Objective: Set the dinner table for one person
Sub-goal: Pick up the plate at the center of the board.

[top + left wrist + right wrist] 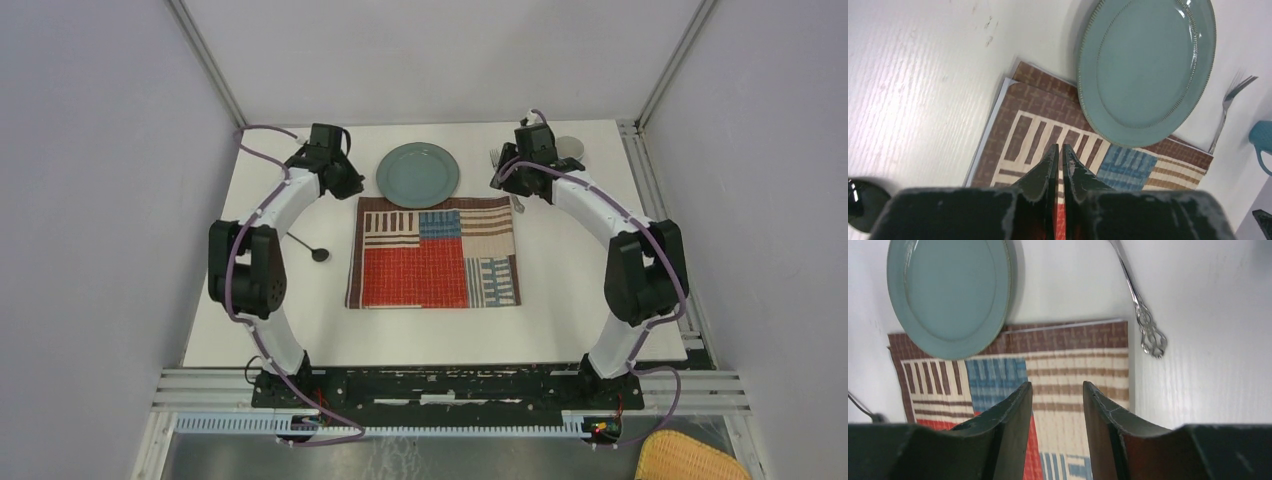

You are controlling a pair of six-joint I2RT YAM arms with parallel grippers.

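Table is white, flat and matt, with metal rails at its edges, and it lies under both pairs of jaws, at its far part. The left gripper is almost closed, only a thin slit between its fingers, and holds nothing. The right gripper stands apart, also empty. I count one round teal plate with a ribbed rim, overlapping the far edge of one striped patchwork cloth mat. I also count one shiny metal fork and one dark spoon.
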